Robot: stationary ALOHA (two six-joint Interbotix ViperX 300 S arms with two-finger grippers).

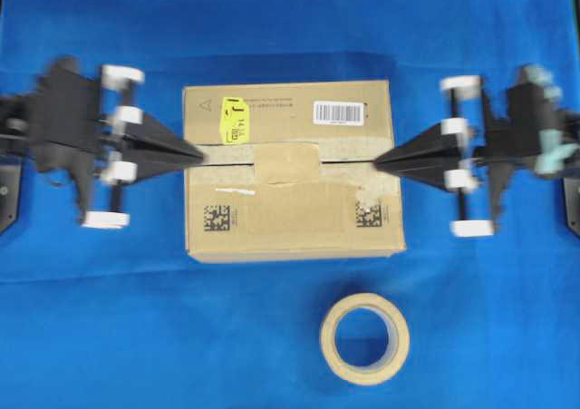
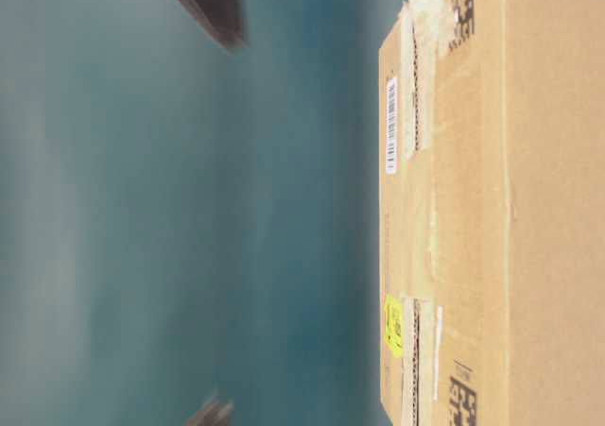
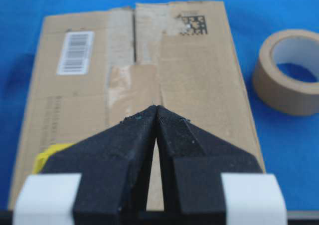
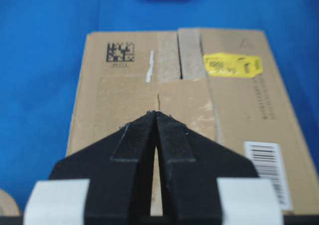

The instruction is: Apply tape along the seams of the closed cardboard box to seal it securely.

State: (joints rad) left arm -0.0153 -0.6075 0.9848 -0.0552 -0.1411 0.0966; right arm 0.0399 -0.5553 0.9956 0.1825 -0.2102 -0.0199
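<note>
Blue cloth [image 1: 91, 336] covers the whole work surface. Two grippers point inward at each other over one cardboard box [image 1: 290, 169]. The left gripper [image 1: 198, 154] has its fingers pressed together at the tips, holding nothing, with the tip at the box's left edge over the seams [image 1: 234, 163]. The right gripper [image 1: 379, 161] is likewise pinched closed and empty, its tip at the box's right edge on the same line. Both wrist views show the closed tips above the box top.

One smooth tan piece of tape [image 1: 288, 163] lies across the middle of the seam, between the two tips. On the box there is one yellow sticker [image 1: 235, 120], one white barcode label [image 1: 339, 112] and two black square codes [image 1: 217, 218]. Pale torn strips [image 1: 358, 146] edge the seam.

One tape roll [image 1: 364, 338] lies flat on the cloth near the box's bottom edge in the overhead view, apart from it.
</note>
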